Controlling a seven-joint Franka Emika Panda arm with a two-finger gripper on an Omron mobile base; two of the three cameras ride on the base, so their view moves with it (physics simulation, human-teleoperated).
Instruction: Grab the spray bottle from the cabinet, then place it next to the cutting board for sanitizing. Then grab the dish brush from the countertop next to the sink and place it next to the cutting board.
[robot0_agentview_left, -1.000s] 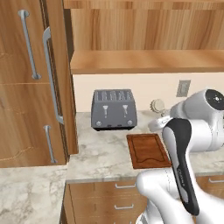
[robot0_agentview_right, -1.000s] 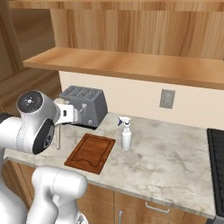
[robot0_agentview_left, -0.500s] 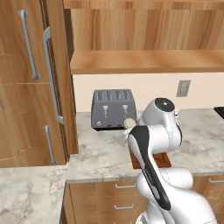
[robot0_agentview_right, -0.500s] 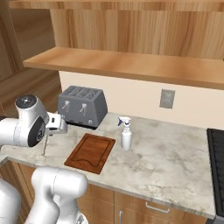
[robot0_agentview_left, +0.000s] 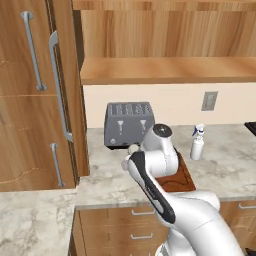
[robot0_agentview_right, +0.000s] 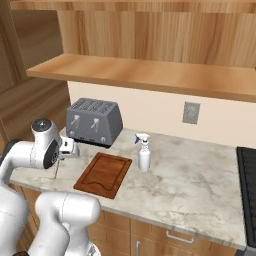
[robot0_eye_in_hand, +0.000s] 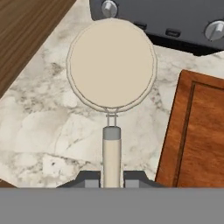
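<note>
The tool (robot0_eye_in_hand: 111, 177) was clenched on the brush (robot0_eye_in_hand: 111, 65), its two dark tips pressed against the thin handle from either side. In the hand view the round pale head hung above the marbled desk (robot0_eye_in_hand: 48, 127), with the toaster (robot0_eye_in_hand: 175, 17) just beyond the head and the board (robot0_eye_in_hand: 197, 135) close beside the handle. The brush looked to be off the stone, though I could not tell how high.

From the right base view the brush (robot0_agentview_right: 56, 167) hung down from the hand, its thin handle dropping toward the desk (robot0_agentview_right: 200, 180) just beside the board (robot0_agentview_right: 104, 174), on the side away from the bottle. The bottle (robot0_agentview_right: 144, 153) stood upright on the stone just off the board's other side, nozzle toward the toaster (robot0_agentview_right: 94, 121).

From the left base view the arm covered much of the board (robot0_agentview_left: 181, 176); the bottle (robot0_agentview_left: 197, 143) stood near its far corner, and the toaster (robot0_agentview_left: 129, 123) sat back by the wall.
</note>
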